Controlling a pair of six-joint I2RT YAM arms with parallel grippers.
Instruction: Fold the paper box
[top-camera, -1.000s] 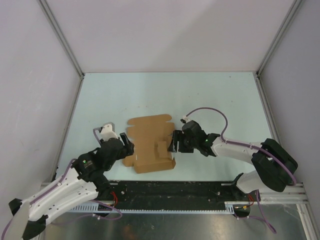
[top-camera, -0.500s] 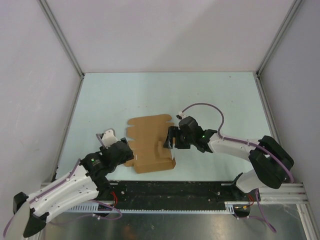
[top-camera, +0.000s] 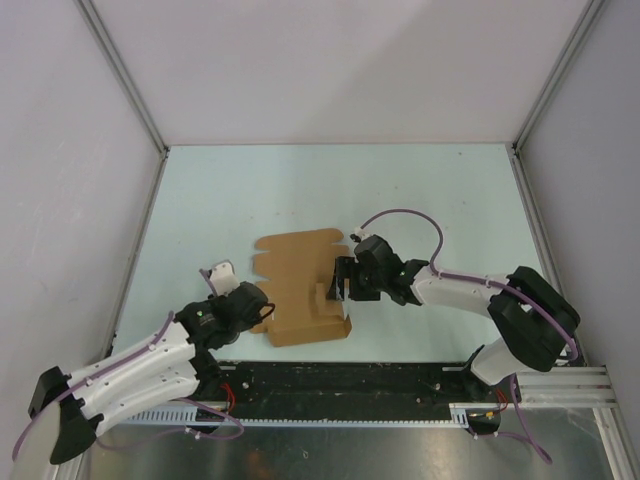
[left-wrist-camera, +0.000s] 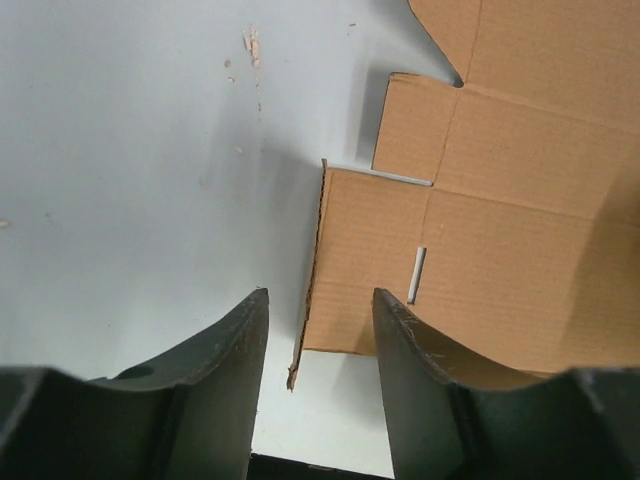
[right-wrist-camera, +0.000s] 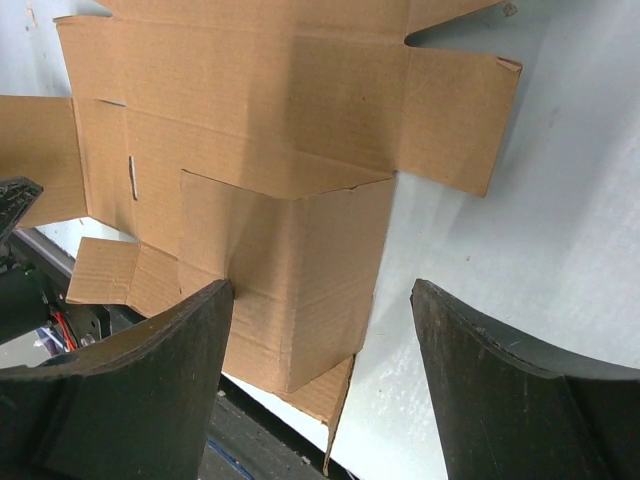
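The paper box (top-camera: 296, 270) is a flat brown die-cut sheet lying on the pale table, with one panel (top-camera: 326, 297) standing up near its right side. My left gripper (top-camera: 263, 309) sits low at the sheet's near left corner. In the left wrist view the box (left-wrist-camera: 520, 230) has its lifted left edge (left-wrist-camera: 308, 310) between the open jaws of that gripper (left-wrist-camera: 320, 300), touching neither finger. My right gripper (top-camera: 343, 283) hovers at the sheet's right edge. In the right wrist view it (right-wrist-camera: 320, 290) is open around the raised panel (right-wrist-camera: 300, 270) of the box (right-wrist-camera: 250, 120).
A black rail (top-camera: 350, 385) runs along the table's near edge just in front of the sheet. Grey walls with metal frame posts (top-camera: 120, 75) close in the left, back and right. Bare table (top-camera: 400, 190) lies beyond the sheet.
The left gripper has slid nearer along the sheet's left edge and its jaws have narrowed. The right gripper has moved a little left, onto the raised panel.
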